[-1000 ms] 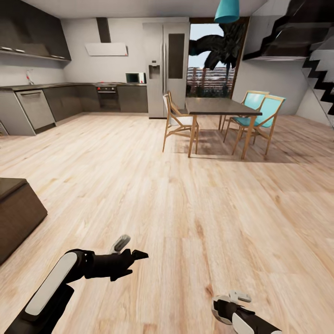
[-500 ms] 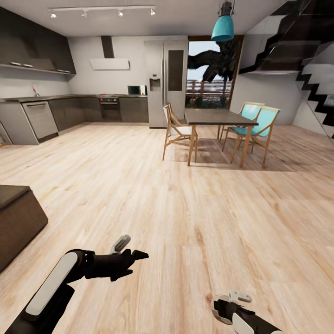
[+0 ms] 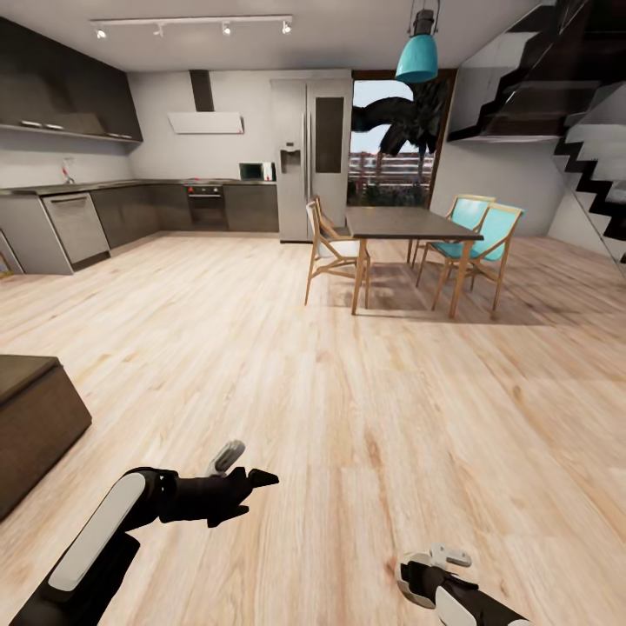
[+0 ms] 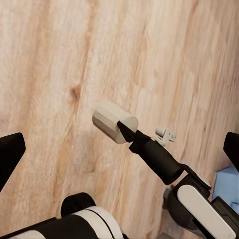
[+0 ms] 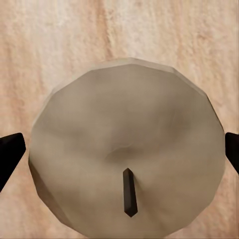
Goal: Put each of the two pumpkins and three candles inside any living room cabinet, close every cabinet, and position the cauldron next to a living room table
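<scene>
One candle, a pale brownish-grey cylinder with a dark wick, sits between the black fingertips of my right gripper, which is shut on it above the wooden floor. In the left wrist view the same candle shows at the tip of the right gripper. In the head view my right gripper is low at the bottom edge, pointing down. My left gripper hovers over the floor at lower left, open and empty, its fingers spread wide. The pumpkins and the cauldron are out of view.
Bare plank floor stretches ahead. A dining table with wooden and teal chairs stands ahead right. Kitchen counters and a fridge line the far wall, and stairs rise at right. A low dark-brown furniture block juts in at left.
The whole picture has shifted down a little, showing more ceiling, so the camera has moved. Both arms keep the same pose and the candle stays in the right gripper.
</scene>
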Available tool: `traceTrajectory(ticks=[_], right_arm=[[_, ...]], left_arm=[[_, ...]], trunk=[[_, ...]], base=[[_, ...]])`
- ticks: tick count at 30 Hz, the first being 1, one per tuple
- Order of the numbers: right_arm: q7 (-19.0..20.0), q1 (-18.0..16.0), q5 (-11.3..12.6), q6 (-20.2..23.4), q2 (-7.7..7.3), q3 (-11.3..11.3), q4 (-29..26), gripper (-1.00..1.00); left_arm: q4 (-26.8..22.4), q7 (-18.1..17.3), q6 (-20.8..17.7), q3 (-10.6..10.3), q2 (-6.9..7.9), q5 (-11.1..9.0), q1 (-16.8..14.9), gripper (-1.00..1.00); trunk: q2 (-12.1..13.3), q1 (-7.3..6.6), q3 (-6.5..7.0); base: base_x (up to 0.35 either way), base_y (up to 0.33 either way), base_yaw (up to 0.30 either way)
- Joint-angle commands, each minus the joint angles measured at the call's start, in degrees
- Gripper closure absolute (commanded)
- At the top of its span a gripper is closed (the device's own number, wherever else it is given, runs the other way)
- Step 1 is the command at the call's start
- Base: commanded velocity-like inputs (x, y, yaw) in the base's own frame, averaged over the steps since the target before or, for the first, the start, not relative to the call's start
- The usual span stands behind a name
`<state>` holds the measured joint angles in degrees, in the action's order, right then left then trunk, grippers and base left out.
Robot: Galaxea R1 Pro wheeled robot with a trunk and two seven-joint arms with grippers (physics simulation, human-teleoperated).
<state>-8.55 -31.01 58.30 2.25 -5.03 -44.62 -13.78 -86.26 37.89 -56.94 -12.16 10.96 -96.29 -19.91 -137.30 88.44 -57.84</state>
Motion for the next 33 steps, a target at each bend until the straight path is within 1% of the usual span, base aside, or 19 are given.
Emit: traceTrajectory(ticks=[1, 10, 12, 16, 20, 33], right_arm=[[-0.4, 0.0, 0.4, 0.2, -0.07, -0.5, -0.2, 1.00], [-0.3, 0.0, 0.4, 0.2, -0.07, -0.5, -0.2, 1.00], [0.4, 0.0, 0.5, 0.2, -0.07, -0.4, -0.2, 1.00], [3.4, 0.0, 0.5, 0.2, -0.07, -0.3, -0.2, 1.00], [4.0, 0.0, 0.5, 0.3, -0.07, -0.3, -0.2, 1.00], [4.3, 0.0, 0.5, 0.2, -0.07, -0.3, -0.1, 1.00]], left_arm=[[-0.1, 0.6, 0.0, -0.1, 0.03, -0.6, 0.0, -1.00], [-0.1, 0.6, 0.0, -0.1, 0.03, -0.6, 0.0, -1.00], [-0.1, 0.6, 0.0, -0.1, 0.03, -0.6, 0.0, -1.00], [-0.1, 0.6, 0.0, -0.1, 0.03, -0.6, 0.0, -1.00], [-0.1, 0.6, 0.1, -0.1, 0.03, -0.6, 0.0, -1.00], [-0.1, 0.6, 0.0, -0.1, 0.03, -0.6, 0.0, -1.00]], trunk=[[0.4, -0.24, 0.13], [4.0, -2.21, 1.74], [4.8, -2.65, 2.10], [6.4, -3.53, 2.82], [8.0, -4.41, 3.54], [8.0, -4.41, 3.54]], base=[[0.000, 0.000, 0.000], [0.000, 0.000, 0.000], [0.000, 0.000, 0.000], [0.000, 0.000, 0.000], [0.000, 0.000, 0.000], [0.000, 0.000, 0.000]])
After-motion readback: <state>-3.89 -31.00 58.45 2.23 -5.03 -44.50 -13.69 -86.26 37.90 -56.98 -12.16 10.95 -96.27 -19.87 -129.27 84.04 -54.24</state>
